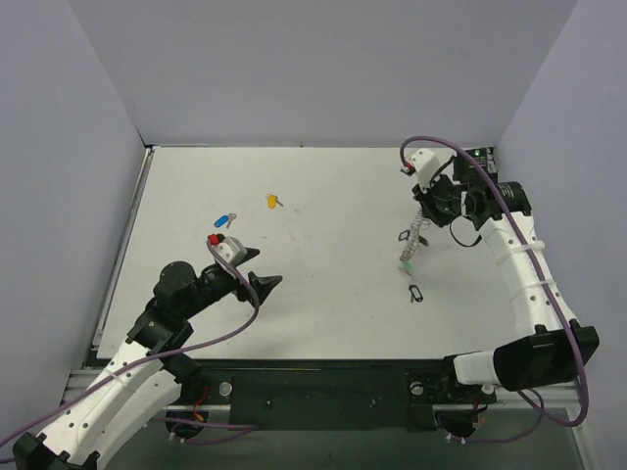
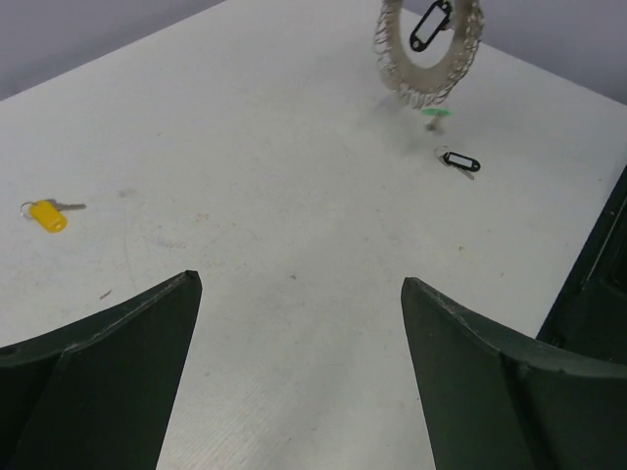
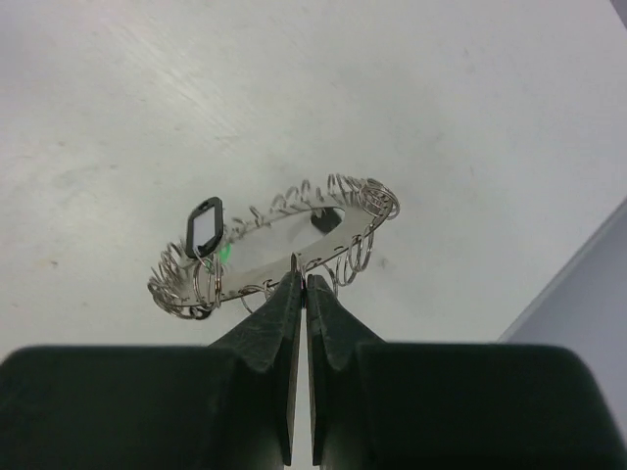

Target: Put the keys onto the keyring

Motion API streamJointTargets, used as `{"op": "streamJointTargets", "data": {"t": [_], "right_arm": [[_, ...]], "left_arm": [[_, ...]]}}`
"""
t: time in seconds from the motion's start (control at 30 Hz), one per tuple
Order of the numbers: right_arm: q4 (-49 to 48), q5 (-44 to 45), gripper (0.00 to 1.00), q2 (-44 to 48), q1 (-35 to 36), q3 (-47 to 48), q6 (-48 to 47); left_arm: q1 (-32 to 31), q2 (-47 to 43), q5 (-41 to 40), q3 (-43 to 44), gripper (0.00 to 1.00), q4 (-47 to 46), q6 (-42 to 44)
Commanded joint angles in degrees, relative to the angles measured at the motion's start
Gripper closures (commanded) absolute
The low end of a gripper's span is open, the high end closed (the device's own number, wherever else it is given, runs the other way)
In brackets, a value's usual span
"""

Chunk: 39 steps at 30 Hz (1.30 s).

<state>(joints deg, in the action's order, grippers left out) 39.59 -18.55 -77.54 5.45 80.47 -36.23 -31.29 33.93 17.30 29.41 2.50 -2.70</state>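
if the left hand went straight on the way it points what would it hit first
Likely bare table; the left hand tilts down at it. The keyring hangs farther off, right of that line.

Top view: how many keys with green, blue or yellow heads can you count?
3. The yellow key lies left of centre, the blue key further left, the green key under the keyring held by the right gripper.

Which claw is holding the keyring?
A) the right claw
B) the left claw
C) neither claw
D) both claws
A: the right claw is shut on the rim of the keyring, while the left claw stands open and empty.
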Motion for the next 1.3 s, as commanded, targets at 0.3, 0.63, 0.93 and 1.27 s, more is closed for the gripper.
{"op": "streamJointTargets", "data": {"t": [0.3,0.63,0.93,1.27], "right_arm": [[11.02,-17.22,1.00,-1.65,19.94,11.03,-3.31],[15.07,-26.09,1.00,-6.31,32.25,9.89,-6.39],[16.83,-31.20,1.00,-9.03,34.71,7.16,-13.25],[12.88,-31.11,1.00,-11.58,34.98,4.09,-10.79]], "left_arm": [[0.17,-6.95,4.94,-1.90,0.08,-12.09,-11.53],[0.09,-5.28,5.64,-5.23,0.16,-20.24,-26.55],[-8.40,5.07,1.80,-9.20,0.49,-32.21,-29.06],[-23.38,15.80,-12.29,-9.28,0.53,-40.27,-11.10]]}}
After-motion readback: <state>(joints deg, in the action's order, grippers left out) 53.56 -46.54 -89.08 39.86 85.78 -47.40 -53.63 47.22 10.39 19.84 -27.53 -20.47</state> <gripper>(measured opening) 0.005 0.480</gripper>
